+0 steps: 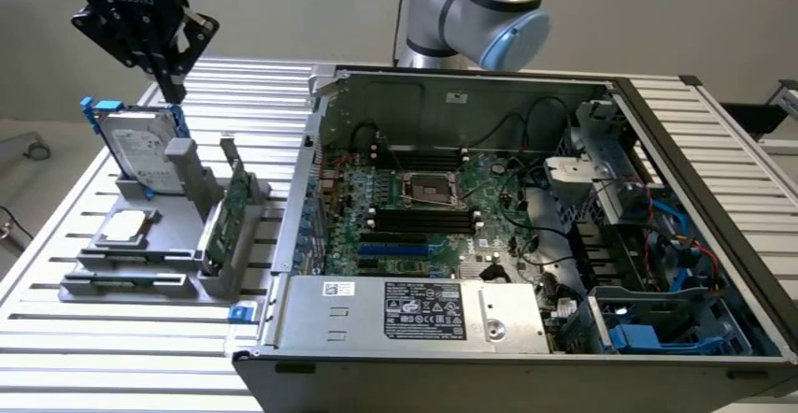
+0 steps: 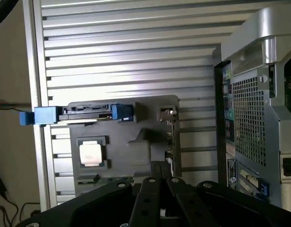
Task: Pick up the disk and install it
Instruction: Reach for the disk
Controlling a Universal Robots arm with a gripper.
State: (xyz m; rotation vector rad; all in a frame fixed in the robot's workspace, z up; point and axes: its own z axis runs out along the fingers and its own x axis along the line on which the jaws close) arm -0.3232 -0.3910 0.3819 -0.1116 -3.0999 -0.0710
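currently i see the end effector [image 1: 172, 86] up at ten o'clock in the exterior view, hanging tip-down over the top edge of the disk [image 1: 140, 147]. its fingers look pressed together and pinch nothing; whether the tips touch the disk's upper corner i cannot tell.

the disk stands on its short end in a grey holder [image 1: 137, 287] on the slatted worktop [image 1: 63, 209], at about nine o'clock in that view. its long axis runs nearly upright and leans back a little. the white-labelled broad face is turned toward the exterior camera, and the blue rails [image 1: 90, 114] run up its long sides.

from the wrist camera i look down on the disk [image 2: 84, 110] edge-on, its connector end uppermost, with a blue rail tab at each end. the end effector [image 2: 158, 166] sits near it, over the holder [image 2: 136, 151].

a small square chip [image 1: 129, 229] lies flat on the holder just in front of the disk, and a green card [image 1: 220, 221] stands on edge beside it toward three o'clock. the open computer case [image 1: 295, 217] is further toward three o'clock, well apart from the disk, with the arm [image 1: 480, 11] at twelve o'clock behind it.
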